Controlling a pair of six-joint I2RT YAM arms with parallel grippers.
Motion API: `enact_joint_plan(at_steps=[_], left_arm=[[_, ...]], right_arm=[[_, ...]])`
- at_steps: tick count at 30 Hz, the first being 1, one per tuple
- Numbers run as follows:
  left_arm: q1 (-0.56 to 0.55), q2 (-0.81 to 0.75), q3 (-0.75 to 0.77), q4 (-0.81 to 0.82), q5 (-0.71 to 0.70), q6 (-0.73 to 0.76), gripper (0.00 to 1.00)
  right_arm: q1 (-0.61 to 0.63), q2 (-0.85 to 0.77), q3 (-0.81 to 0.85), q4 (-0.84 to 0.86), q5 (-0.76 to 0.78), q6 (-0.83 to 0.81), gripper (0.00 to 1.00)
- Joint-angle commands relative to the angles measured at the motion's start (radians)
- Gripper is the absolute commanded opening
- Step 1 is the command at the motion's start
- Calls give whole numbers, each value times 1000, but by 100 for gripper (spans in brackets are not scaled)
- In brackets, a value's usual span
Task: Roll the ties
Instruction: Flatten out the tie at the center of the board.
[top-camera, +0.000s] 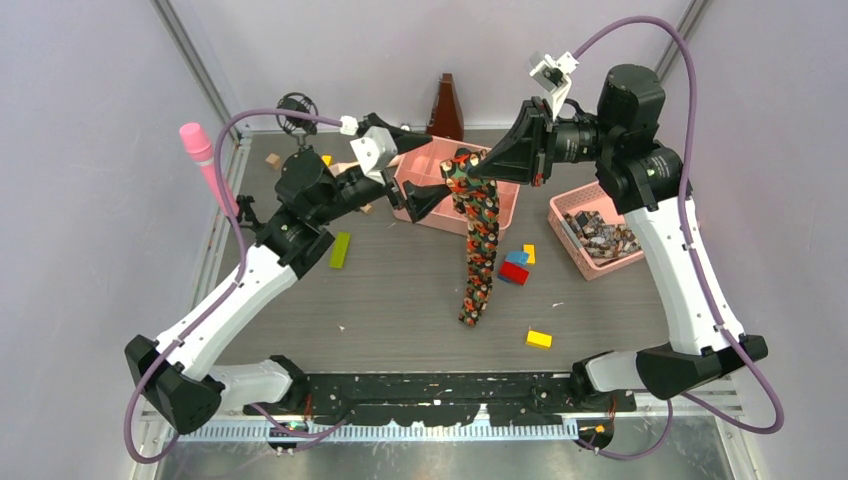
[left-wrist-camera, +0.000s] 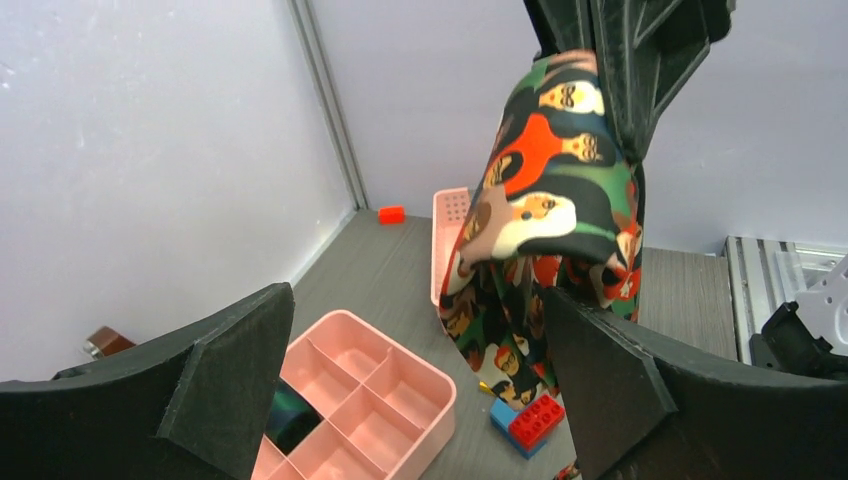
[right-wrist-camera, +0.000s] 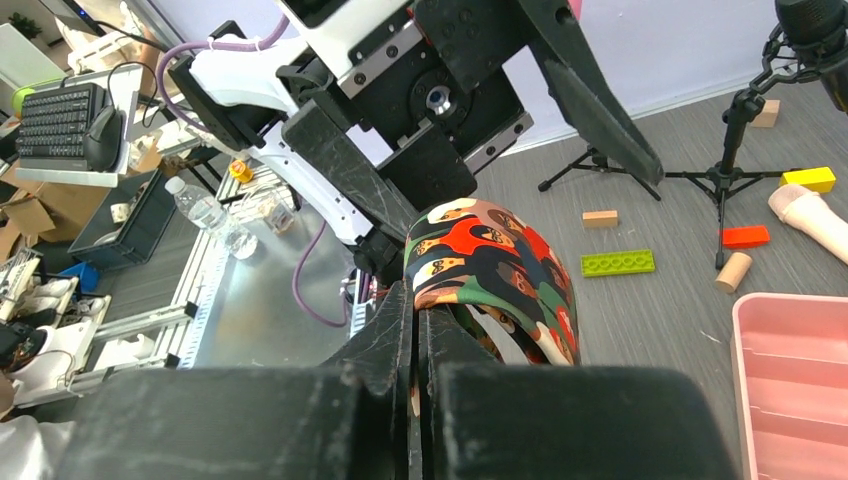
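The overhead camera looks down over the table (top-camera: 400, 290); both wrist cameras closely share the tie (left-wrist-camera: 540, 200).

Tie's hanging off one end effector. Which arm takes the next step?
Left, probably. The left end effector is open beside the hanging tie; the right end effector is shut on the tie's top end, holding it up.

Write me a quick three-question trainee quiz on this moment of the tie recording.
1. True or false: the left pincer is shut on the tie.
2. Which one grips the tie's top end? A) right pincer B) left pincer C) neither
3. What colour is the block lying nearest the arm bases in the top view?
Key: 1 false, it is open; 2 A; 3 yellow.
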Motion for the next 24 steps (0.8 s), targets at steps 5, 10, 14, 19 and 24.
enact_joint_plan(at_steps=[5, 10, 14, 19, 24], left_arm=[[20, 47, 84, 99, 121, -3, 95], [19, 88, 112, 121, 149, -49, 85], [20, 102, 112, 172, 198, -104, 72], [21, 101, 125, 138, 200, -107, 46], [26, 92, 135, 83, 154, -100, 0]], right_arm=[[-1, -51, -66, 166, -59, 113, 0], [-1, -63, -128, 383, -93, 260, 1], [-1, -67, -162, 466, -96, 338, 2], [-8, -60, -152, 413, -28, 297, 10], [-15, -43, -58, 84, 122, 57, 19]])
